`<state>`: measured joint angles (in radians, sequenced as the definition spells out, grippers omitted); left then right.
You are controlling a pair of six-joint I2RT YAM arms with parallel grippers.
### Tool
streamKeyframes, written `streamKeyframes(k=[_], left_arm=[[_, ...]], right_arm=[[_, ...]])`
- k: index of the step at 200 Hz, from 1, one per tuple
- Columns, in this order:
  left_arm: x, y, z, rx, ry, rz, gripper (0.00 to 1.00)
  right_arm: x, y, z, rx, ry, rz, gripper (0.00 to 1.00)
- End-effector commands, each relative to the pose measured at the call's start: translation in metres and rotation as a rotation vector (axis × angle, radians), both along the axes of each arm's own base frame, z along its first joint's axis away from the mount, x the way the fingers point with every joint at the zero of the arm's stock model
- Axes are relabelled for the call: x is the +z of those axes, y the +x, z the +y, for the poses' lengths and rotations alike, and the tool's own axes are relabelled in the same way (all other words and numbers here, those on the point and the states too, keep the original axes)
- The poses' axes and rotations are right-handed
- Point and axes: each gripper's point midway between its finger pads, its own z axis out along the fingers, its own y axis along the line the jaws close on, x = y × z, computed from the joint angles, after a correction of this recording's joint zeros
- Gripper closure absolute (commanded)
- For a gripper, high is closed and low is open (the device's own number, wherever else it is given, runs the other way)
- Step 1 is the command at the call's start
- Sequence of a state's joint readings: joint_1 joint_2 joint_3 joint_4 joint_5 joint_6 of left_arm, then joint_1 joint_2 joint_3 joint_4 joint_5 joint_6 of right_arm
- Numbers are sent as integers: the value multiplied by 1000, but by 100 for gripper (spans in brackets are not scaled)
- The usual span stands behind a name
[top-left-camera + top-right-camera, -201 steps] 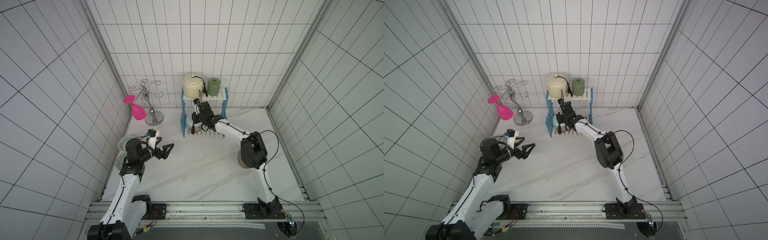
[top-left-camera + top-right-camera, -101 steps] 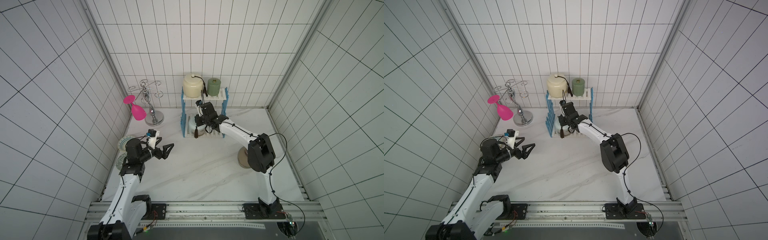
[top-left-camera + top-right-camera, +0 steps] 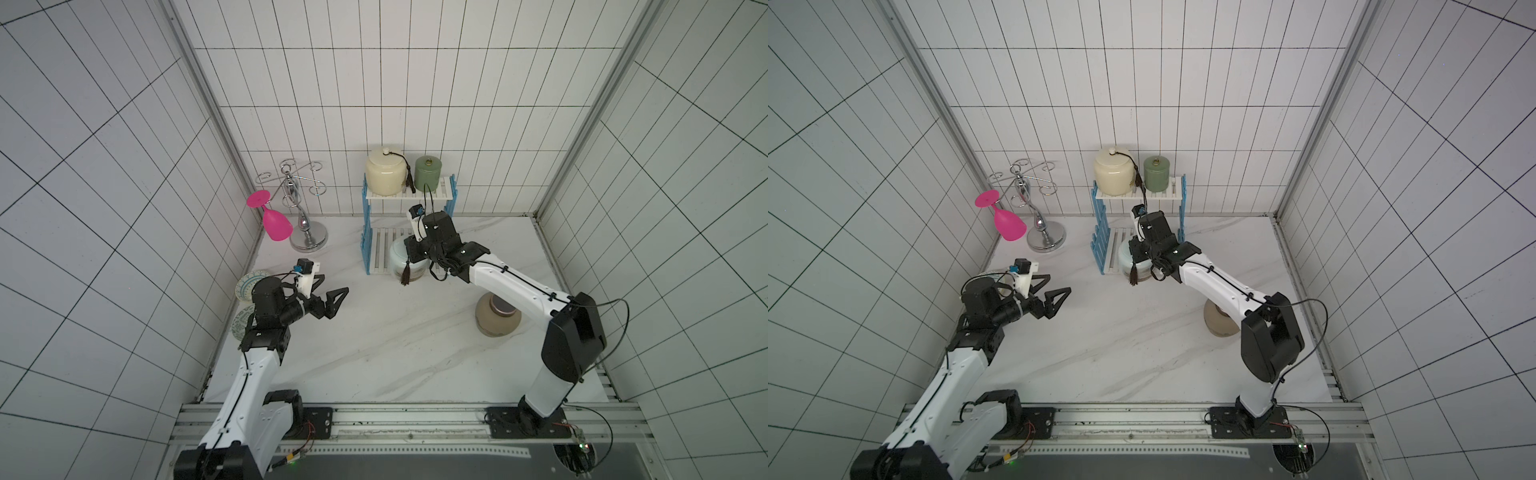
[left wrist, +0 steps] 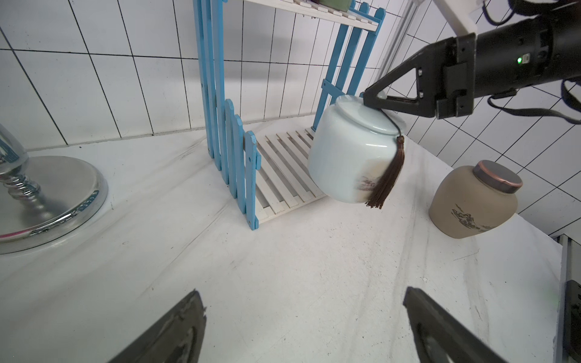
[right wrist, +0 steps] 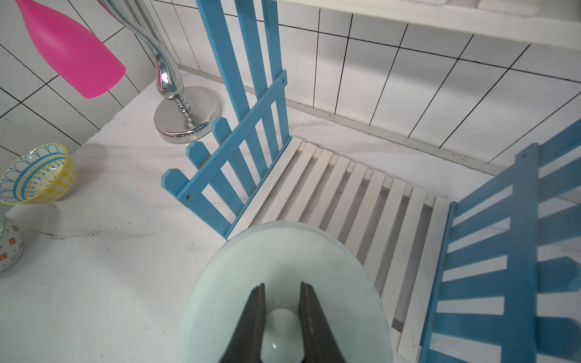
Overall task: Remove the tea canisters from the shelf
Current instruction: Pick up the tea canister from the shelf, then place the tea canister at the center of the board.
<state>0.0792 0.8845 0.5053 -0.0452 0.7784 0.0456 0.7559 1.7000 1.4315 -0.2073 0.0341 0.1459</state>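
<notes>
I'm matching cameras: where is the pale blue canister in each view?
Top view: pale blue canister near centre.
Top view: canister just left of centre.
Left wrist: canister right of centre, tilted.
Right wrist: canister bottom centre, lid only.
Shared landmark: blue picket side of the shelf.

Bright, even overhead light; soft shadows; wide-angle bending at frame edges.

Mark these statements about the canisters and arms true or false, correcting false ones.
The right fingers pinch the lid knob of the pale blue ceramic canister with the brown tassel. True.
The large cream ceramic canister and small green canister sit atop the blue-and-white slatted shelf. True.
The tan canister stands inside the shelf. False: the tan brown-lidded ceramic canister stands on the white table.
The left fingers grip a goblet. False: the left fingers are open, empty.
</notes>
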Motion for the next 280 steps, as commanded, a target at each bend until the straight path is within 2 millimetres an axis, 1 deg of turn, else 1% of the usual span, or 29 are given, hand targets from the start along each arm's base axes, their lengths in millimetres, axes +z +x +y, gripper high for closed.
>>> streamKeyframes(k=[1, 23, 52, 125, 177, 213, 280], left_arm=[[-5, -1, -2, -12, 3, 9, 1], [-5, -1, -2, -11, 3, 10, 1], [-4, -2, -2, -10, 3, 7, 1], [-4, -1, -1, -6, 3, 6, 1], [-5, -2, 0, -5, 2, 7, 1], [-5, -1, 1, -2, 2, 9, 1], [-5, -1, 2, 1, 0, 8, 1]], right_arm=[[60, -10, -2, -8, 132, -146, 100], [60, -23, -12, -11, 132, -148, 100], [54, -38, -22, -12, 136, -139, 100], [19, -70, -43, -18, 117, -95, 100], [-2, -91, -49, 5, 112, -75, 100], [-17, -96, -57, -12, 90, -73, 100], [-36, -104, -72, -35, 61, -60, 100]])
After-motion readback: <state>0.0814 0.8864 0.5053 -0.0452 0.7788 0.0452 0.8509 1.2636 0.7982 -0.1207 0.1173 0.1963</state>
